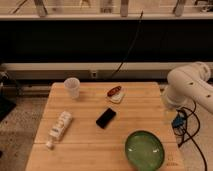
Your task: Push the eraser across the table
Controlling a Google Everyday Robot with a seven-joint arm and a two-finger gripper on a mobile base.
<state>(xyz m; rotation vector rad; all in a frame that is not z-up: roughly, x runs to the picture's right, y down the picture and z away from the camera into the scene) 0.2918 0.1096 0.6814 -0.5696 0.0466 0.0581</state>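
The eraser [106,118] is a flat black block lying at an angle near the middle of the light wooden table [90,145]. My white arm [190,89] reaches in from the right. The gripper [170,118] is out of view above the table, not touching the eraser.
A clear plastic cup [72,87] stands at the back left. A small red-and-white object [115,93] lies behind the eraser. A white bottle [59,127] lies on its side at the left. A green bowl [144,149] sits at the front right. Cables [186,131] hang off the right side.
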